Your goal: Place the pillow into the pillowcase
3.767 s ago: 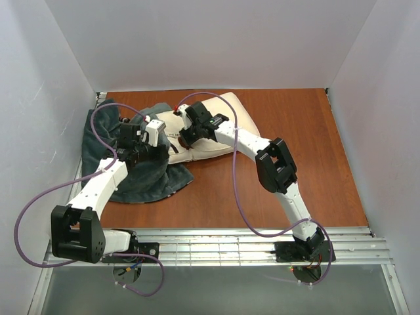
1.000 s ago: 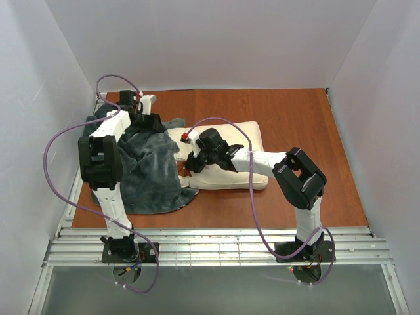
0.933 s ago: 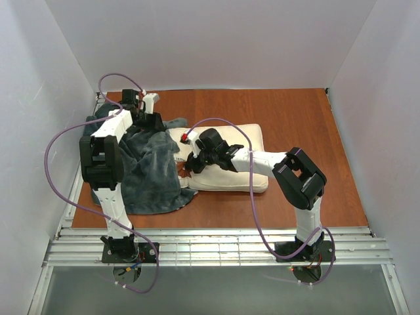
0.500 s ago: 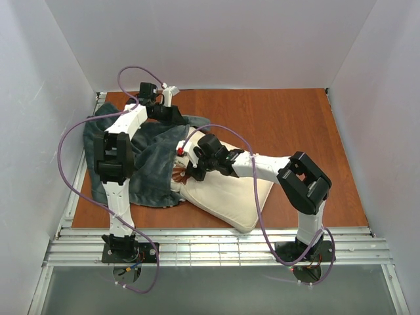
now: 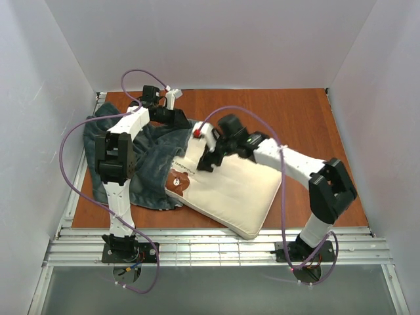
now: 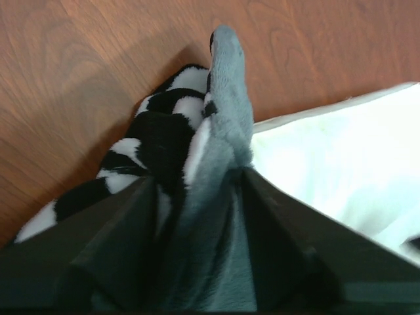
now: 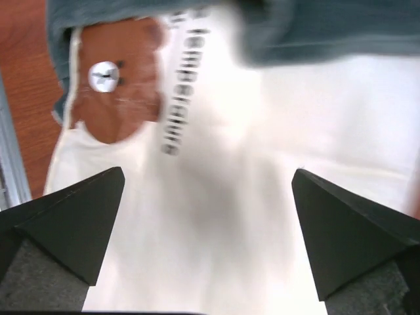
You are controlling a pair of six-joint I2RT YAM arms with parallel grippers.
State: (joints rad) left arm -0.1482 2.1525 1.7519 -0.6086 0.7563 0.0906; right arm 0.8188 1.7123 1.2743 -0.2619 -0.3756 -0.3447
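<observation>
Your left gripper (image 6: 200,190) was closed on a fold of the pillowcase (image 6: 226,111), the cloth pinched between its dark fingers (image 6: 111,243) and rising straight out ahead of the tips. That fold was soft plush, grey-teal on one face and black-and-white zebra stripes on the other, bunched into a rumpled ridge above the red-brown wooden table (image 6: 85,59). The rest of the sack lay crumpled behind and to the left of that gripper. Just right of the fingers lay the pillow (image 5: 230,193), touching the cloth: plump, rectangular, smooth cream fabric, set askew on the table. Your right gripper (image 7: 209,174) hung over the pillow's far-left part with its jaws spread wide and nothing between them but the cushion below; I could not tell whether the tips touched it. Ahead and to the left of those jaws sat the brown bear face (image 7: 118,85), with the line of dark text (image 7: 178,98) beside it, both blurred in the wrist view.
</observation>
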